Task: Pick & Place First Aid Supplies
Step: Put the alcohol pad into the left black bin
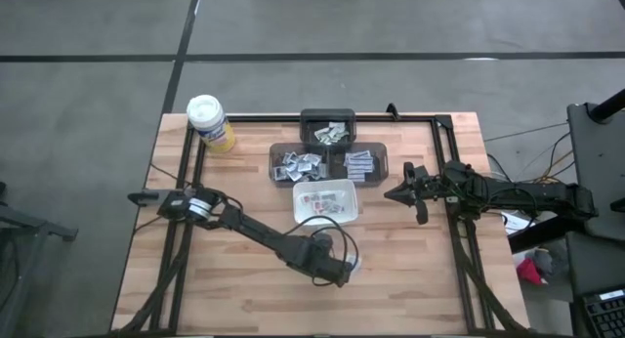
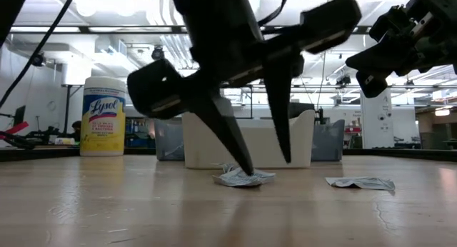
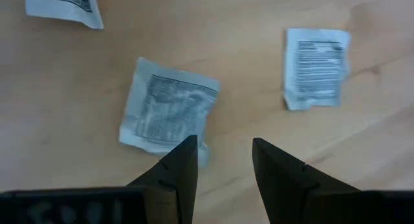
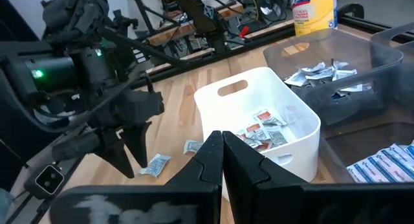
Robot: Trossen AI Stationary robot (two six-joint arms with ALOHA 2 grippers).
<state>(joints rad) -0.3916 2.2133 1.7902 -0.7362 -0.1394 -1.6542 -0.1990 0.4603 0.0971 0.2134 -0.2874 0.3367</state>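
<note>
Two arms: both reach over a wooden table point(image 1: 225, 289); the left arm crosses the near half, the right arm comes in from the right edge.
Table frame: black bars run along the far and side edges of the top.
Left gripper point(image 3: 223, 153): points down at the table near the front, fingers parted, one fingertip point(image 3: 187, 146) touching the edge of a grey packet point(image 3: 168, 111); nothing sits between the fingers. In the high view the gripper hides this packet.
Right gripper point(image 4: 222, 141): raised off the table to the right of the dish, fingers pressed together with nothing between them.
White dish point(image 1: 327, 202): rectangular, mid-table, holding several packets with reddish print point(image 4: 259, 130).
Dark bins point(image 1: 327, 129): three translucent compartments behind the dish, each with small packets point(image 1: 299, 163); their print is too small to read from above.
Lysol canister point(image 2: 103, 116): yellow with a white lid, upright at the far left corner.
Loose packets: a second packet point(image 3: 315, 67) lies flat near the grey one, apart from it; a third point(image 3: 65, 7) is cut off at the edge of the left wrist view. The low view shows one crumpled packet point(image 2: 243, 178) under the left fingertip and another point(image 2: 360, 183) well to its side.
Room behind: blurred shelving and lights, hard to make out.
</note>
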